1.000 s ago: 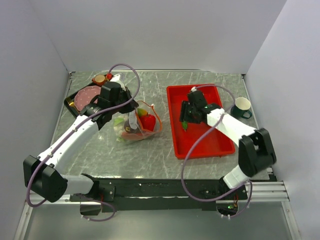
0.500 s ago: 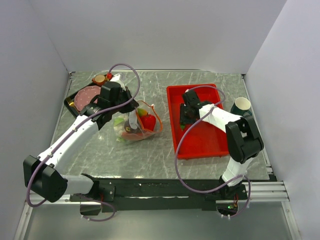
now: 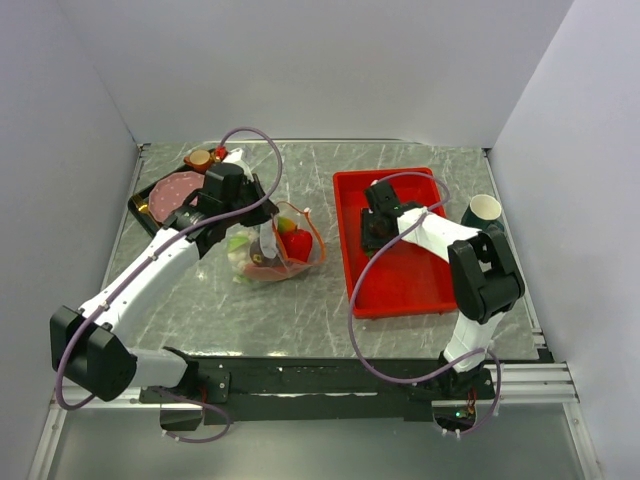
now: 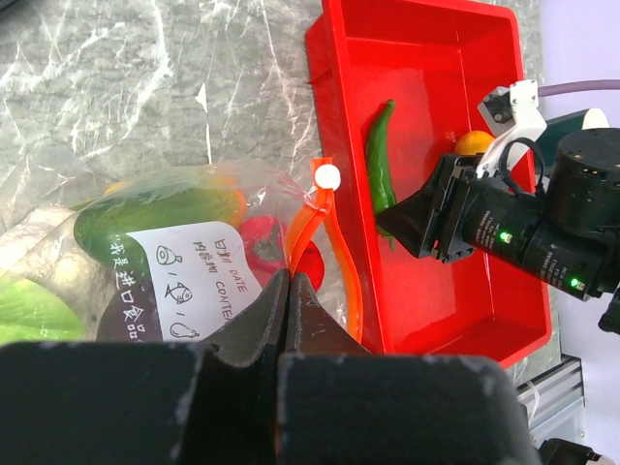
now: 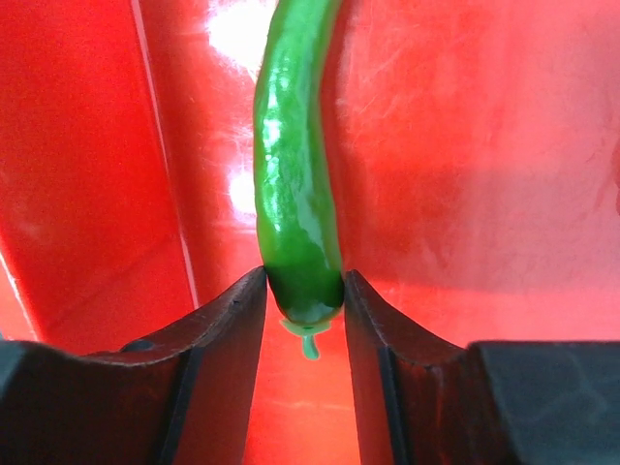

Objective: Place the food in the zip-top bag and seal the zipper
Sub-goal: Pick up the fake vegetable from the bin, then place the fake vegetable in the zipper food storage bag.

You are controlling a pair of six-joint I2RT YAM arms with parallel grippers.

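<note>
L jaws: pressed together, pinching the zip-top bag [image 4: 208, 184] at its mouth edge, right where the zipper [image 4: 308, 218] runs down into the tips.
Zip-top bag: on the surface [image 3: 300, 300], centre-left, just left of the red tray [image 3: 400, 285]. The mouth is open.
Zipper: unsealed. Two orange-red strips are seen parted, one rising from the L jaws to a white round tab [image 4: 327, 176], the other curving off to the right.
Food in bag: a dark green long piece [image 4: 155, 211], a red piece [image 4: 260, 237] & a pale leafy green [image 4: 29, 305] are seen through the plastic, beside a white printed label [image 4: 194, 271].
R jaws: closed on the green pepper [image 5: 295, 194]. Its stem end is gripped between the two inner faces, w/ contact on each side.
Green pepper: inside the red tray, close to the tray's left wall. The body extends away from the R jaws. It rests on the tray floor.
Orange piece [image 4: 475, 142]: in the red tray, partly hidden behind the R arm, apart from both sets of jaws.
Bag vs R jaws: apart, w/ the tray's left wall between them.
Other: a pink plate [image 3: 175, 188] is set on a black tray [image 3: 137, 202] at far left. A cup [image 3: 483, 210] is seen just right of the red tray.
</note>
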